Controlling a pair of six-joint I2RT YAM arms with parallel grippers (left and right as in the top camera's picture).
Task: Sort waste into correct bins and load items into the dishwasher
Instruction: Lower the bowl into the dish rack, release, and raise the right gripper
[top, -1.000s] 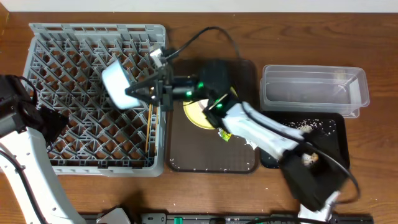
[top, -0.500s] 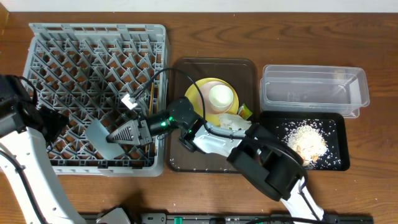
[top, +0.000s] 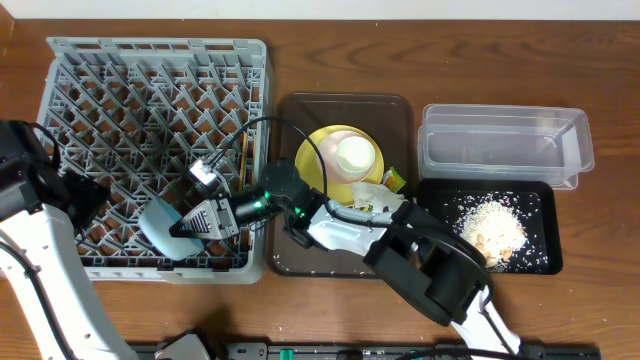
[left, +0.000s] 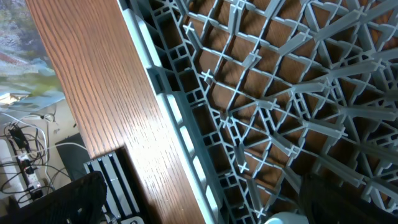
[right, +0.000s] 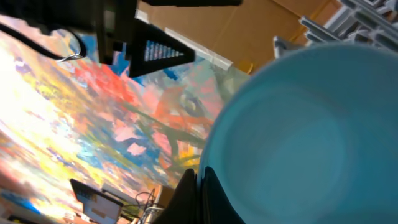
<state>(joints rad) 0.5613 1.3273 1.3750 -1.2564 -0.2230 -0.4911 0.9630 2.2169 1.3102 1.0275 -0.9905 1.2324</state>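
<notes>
The right gripper reached across to the dish rack at the table's left end. Its jaws were pinched on the rim of the light-blue bowl, which hung tilted just above the pegs in the part of the rack toward the table's near edge.

The grip covered only 1 thin stretch of rim, so the bowl could probably swing or slip. If lowered at that tilt, it might catch a peg and jam or tip over. The left arm waited by the left edge, and its jaws could not be made out.
</notes>
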